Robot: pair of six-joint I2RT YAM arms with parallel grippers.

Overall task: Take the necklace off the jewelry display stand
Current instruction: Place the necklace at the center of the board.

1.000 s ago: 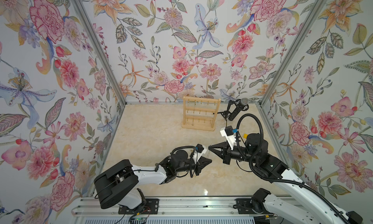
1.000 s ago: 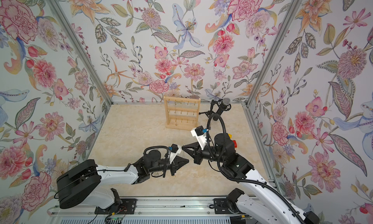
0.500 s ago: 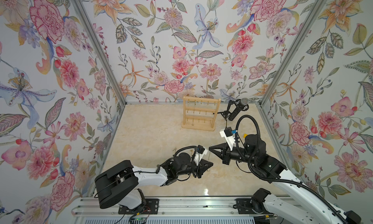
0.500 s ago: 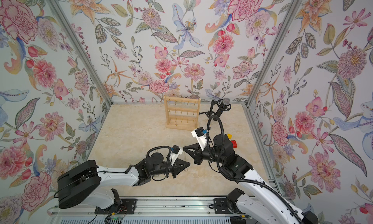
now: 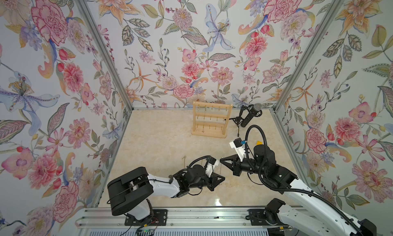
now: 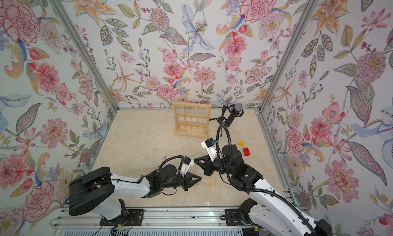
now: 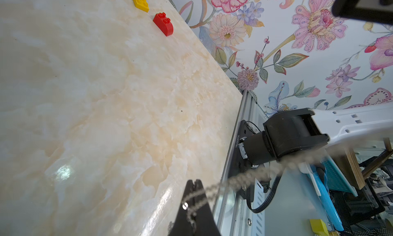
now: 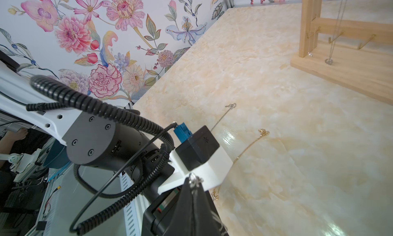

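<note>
Left gripper (image 5: 222,178) and right gripper (image 5: 221,160) are both pinched shut, tips close together near the front of the table (image 5: 159,143). I see the wooden stand (image 5: 209,120) well apart at the back, and the silver necklace (image 7: 244,178) runs clamped between the two grippers.

Glossy cream marble-pattern worktop (image 5: 161,139), lower centre in both top views. At its far edge, mid-frame: light natural-wood jewelry display stand (image 5: 208,134); just right, black microphone on a tripod (image 5: 251,116). Lower right: yellow toy brick (image 6: 241,143), red toy brick (image 6: 246,151), near, apart. Right wrist view, centre: thin gold chain (image 8: 248,147), paler thin chain (image 8: 223,116), lying flat.
</note>
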